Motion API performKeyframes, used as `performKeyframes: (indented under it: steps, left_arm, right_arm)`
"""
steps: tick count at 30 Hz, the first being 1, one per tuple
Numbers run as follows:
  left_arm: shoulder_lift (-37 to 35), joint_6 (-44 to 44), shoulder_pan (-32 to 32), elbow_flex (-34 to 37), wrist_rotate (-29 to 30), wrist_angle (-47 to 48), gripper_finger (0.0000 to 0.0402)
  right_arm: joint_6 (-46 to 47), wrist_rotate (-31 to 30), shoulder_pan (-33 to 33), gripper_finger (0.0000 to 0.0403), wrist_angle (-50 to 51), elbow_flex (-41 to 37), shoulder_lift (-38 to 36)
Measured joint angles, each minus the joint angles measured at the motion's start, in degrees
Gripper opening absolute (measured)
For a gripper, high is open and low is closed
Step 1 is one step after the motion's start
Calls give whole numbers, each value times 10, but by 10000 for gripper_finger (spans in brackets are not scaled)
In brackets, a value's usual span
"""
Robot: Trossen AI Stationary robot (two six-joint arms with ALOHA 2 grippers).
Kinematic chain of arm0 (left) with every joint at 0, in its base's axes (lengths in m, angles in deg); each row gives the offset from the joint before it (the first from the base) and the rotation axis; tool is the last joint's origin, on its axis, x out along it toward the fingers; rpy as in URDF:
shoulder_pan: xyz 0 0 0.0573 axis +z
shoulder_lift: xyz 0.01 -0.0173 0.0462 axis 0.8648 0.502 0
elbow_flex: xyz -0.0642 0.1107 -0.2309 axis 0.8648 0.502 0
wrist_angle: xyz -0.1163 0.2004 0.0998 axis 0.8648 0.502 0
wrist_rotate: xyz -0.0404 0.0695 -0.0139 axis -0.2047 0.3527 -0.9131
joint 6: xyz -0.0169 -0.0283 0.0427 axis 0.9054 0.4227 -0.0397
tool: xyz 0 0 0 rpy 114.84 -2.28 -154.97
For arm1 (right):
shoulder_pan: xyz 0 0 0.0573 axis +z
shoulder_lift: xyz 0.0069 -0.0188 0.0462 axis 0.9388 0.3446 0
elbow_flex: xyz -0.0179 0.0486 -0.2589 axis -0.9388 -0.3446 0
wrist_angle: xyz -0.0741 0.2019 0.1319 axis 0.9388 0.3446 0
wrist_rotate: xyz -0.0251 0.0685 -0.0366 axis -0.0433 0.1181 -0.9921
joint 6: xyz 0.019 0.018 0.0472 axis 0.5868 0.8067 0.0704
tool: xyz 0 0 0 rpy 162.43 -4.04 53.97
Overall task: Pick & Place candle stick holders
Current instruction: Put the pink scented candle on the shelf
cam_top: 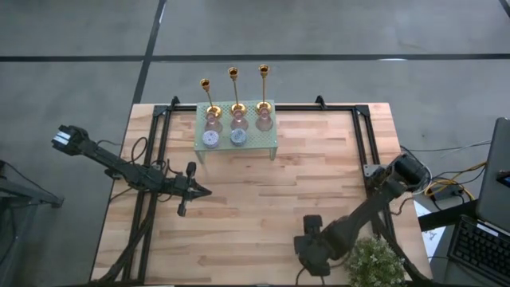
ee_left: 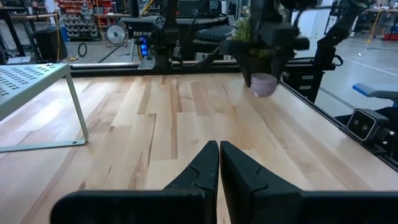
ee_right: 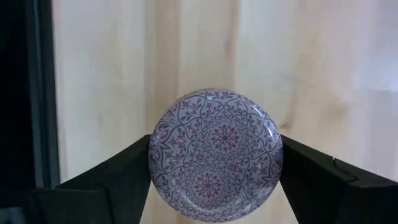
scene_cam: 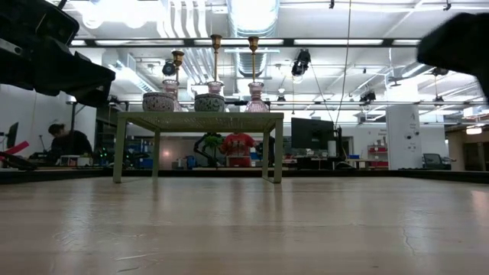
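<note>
purple holder (ee_right: 215,154) is pinched by right gripper (ee_right: 215,180) beside the potted plant (cam_top: 373,261); rounded sides could slip out. left gripper (ee_left: 219,163) is idle, fingers pressed together.

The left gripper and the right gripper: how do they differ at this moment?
The left gripper is shut and holds nothing; the right gripper is shut on a round purple patterned holder. The left gripper hangs over the table's left middle, while the right gripper is near the front edge beside the potted plant. Both are dark and away from the green rack.
</note>
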Motion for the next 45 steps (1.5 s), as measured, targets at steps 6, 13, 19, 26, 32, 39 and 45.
performKeyframes:
  steps: [6, 13, 19, 26, 32, 39, 45]
  left_arm:
    - [0, 0, 0, 0, 0, 2, 19]
    - [0, 0, 0, 0, 0, 2, 19]
    - [0, 0, 0, 0, 0, 2, 21]
    - [0, 0, 0, 0, 0, 2, 18]
    - [0, 0, 0, 0, 0, 2, 21]
    - [0, 0, 0, 0, 0, 6, 19]
    - [0, 0, 0, 0, 0, 7, 20]
  right_arm:
    - [-48, 1, -48, 295, 32, 1, -46]
    - [-110, 2, -129, 295, 105, 34, -74]
    - [-186, 5, -209, 296, 131, 86, -73]
    - [-249, 4, -315, 298, 143, 161, -73]
    - [-224, 0, -419, 298, 142, 226, -54]
    - [-217, 5, -503, 299, 165, 294, -13]
    - [-216, 4, -535, 299, 192, 345, 42]
